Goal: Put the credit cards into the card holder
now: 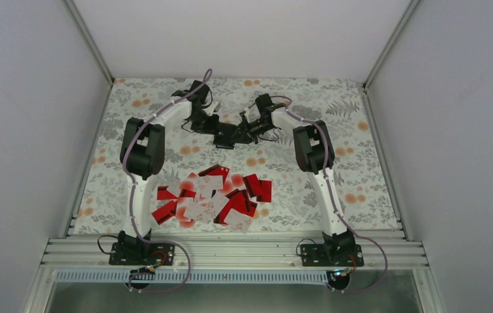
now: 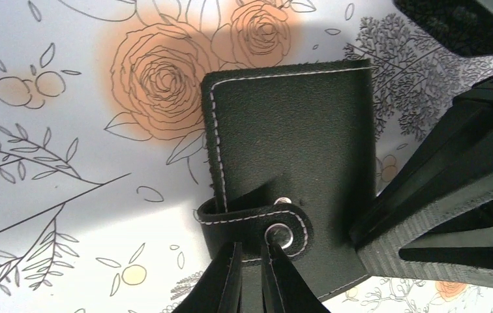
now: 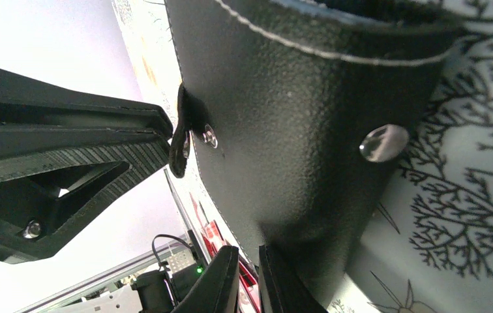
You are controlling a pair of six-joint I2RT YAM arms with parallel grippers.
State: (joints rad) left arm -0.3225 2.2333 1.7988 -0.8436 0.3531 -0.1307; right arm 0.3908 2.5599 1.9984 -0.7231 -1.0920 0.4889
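Holder [image 2: 289,150] sits between both grippers at 12 o'clock on the table [image 1: 361,169]; cards [image 1: 211,195] are heaped at 6. Left gripper [image 2: 253,254] is pinched on the strap [image 2: 257,218], and right gripper [image 3: 247,261] is clamped on the holder's edge. The strap is already unsnapped. In the left wrist view the long axis runs 12 to 6, strap end at 6.

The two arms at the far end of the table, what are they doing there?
The black holder is held from two sides. The left tool pinches its snap strap; the right tool grips one edge. The cards lie heaped on the table, apart from it.
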